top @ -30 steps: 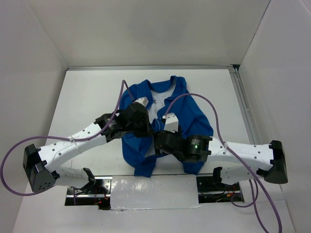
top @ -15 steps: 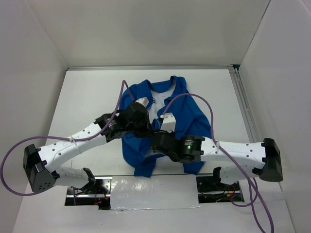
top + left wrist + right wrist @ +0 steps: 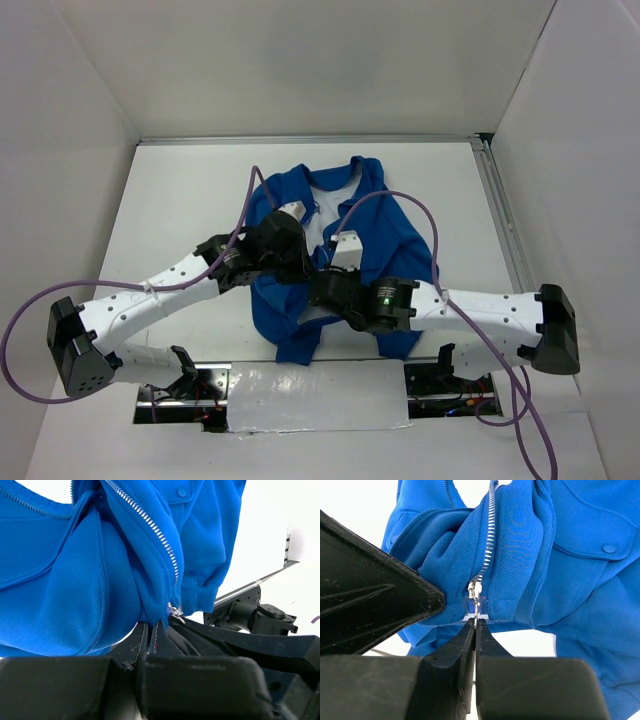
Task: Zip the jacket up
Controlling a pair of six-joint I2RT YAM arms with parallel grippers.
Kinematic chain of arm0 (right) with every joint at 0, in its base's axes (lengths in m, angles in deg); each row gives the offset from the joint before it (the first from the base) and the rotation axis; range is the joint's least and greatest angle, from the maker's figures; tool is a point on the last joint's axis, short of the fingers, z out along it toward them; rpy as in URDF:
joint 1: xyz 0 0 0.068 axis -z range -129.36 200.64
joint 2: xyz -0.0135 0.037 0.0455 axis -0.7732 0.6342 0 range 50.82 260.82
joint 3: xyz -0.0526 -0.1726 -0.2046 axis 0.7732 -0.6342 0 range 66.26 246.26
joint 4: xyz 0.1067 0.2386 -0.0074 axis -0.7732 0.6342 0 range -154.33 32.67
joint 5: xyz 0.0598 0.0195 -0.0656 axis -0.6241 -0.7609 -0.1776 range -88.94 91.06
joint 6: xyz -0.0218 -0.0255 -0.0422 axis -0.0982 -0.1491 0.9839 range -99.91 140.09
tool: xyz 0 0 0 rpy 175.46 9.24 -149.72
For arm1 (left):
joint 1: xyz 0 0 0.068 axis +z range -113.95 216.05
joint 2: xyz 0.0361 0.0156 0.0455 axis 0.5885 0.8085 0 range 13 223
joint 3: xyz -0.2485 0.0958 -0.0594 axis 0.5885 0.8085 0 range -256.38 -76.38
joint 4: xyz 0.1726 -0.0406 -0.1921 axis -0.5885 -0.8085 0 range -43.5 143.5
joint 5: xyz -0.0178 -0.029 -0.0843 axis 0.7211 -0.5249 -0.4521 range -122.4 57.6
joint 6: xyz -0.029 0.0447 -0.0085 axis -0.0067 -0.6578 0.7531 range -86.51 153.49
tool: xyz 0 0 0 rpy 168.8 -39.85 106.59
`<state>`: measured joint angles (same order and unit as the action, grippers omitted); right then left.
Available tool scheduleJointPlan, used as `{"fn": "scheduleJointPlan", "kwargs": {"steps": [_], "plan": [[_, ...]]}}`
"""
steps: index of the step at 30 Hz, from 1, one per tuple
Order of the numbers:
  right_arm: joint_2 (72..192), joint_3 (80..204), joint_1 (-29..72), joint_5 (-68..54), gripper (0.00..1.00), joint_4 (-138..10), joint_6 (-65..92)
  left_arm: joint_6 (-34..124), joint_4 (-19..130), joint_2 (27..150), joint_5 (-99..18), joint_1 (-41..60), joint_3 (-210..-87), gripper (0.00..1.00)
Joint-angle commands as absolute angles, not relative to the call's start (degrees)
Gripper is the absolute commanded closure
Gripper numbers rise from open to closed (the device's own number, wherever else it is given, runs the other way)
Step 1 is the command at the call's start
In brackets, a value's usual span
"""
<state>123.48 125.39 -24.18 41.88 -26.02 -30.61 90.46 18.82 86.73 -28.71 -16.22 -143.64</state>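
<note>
White-walled enclosure, white table sitting inside it. Jacket is lying roughly mid-table, collar pointing at the far wall, front gaping open near the collar with white lining showing. Both arms are reaching in over its lower half and meeting near the middle, blocking the hem area from the top camera.

Left gripper is clamping fully closed on blue fabric at the bottom end of the zipper, with fabric bunching up above its tips.

Right gripper is sitting just under the same spot, jaws pressing together and pinching the lower tip of the silver zipper pull. Teeth are running up and away from the pull; I can't tell whether both rows are meshing.

Left arm's dark finger is filling the left side of the right wrist view, touching the bunched fabric. Pocket snap is showing off to the right. Purple cables are looping over the jacket.
</note>
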Motion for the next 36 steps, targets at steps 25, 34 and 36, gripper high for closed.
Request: {"fn": "scheduleJointPlan", "kwargs": {"steps": [25, 34, 36], "plan": [[118.84, 131.64, -10.44, 31.71, 1.0, -22.4, -14.98, 67.86, 29.33, 79.36, -31.95, -19.41, -131.57, 1.0], [123.33, 137.1, -8.77, 24.76, 1.0, -23.1, -9.45, 73.64, 22.22, 81.2, -27.23, -20.81, -134.11, 0.89], [122.63, 135.7, -8.86, 20.42, 1.0, -23.55, -9.27, 75.32, 20.98, 82.16, -25.9, -20.9, -135.87, 0.74]]}}
